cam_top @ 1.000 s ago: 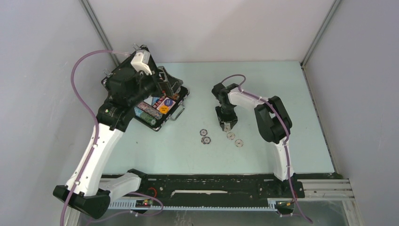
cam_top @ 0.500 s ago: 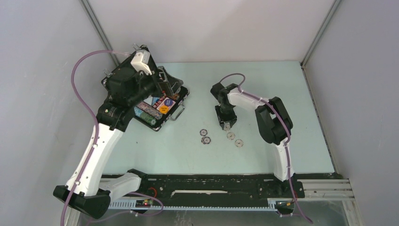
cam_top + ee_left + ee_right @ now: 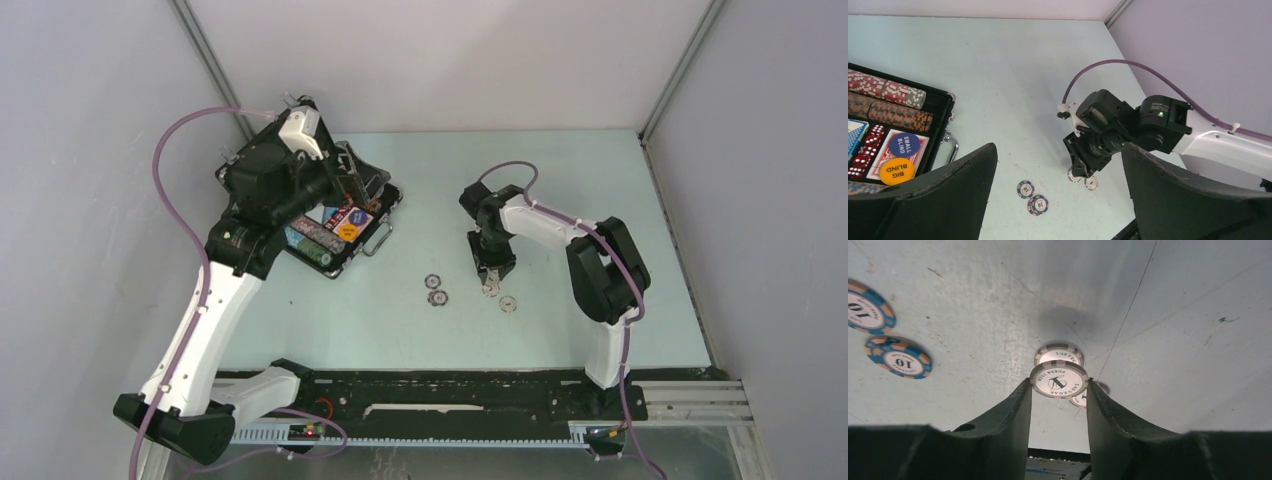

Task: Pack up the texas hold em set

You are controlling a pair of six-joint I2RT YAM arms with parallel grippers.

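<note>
Black case (image 3: 345, 228): lies open at the far left of the table (image 3: 560, 180). Chip rows (image 3: 885, 90), cards, red dice (image 3: 864, 150) and blind buttons (image 3: 904, 144) are already inside.
Left gripper (image 3: 1059, 147): hovers above the case's right side, jaws spread wide, nothing between them.
Blue chips (image 3: 435, 289): three lie flat and loose on the table, two of them stacked, just right of the case handle.
Right gripper (image 3: 1058, 384): points straight down at mid-table, and its jaws pinch a white chip (image 3: 1058, 377) by the rim, edge to edge, right at the fingertips.
Spare white chips (image 3: 1059, 354): one sits just beyond the held chip; another peeks out beside the right finger, mostly hidden.
Step in hand: by the look of it, stacking this white chip on another one on the table.
How to do it well: lower the chip gently onto the white one below, then let go. The hold is on a thin rim at the very tips, so steady squeeze, level wrist, no sharp swings.
At the case: the left arm crowds that space, so come in from the open right side. Which slot has room, I cannot tell.
Risk: the chip may pivot between the pads and drop on edge, then roll.
Left out: six chips, counting the held one.
</note>
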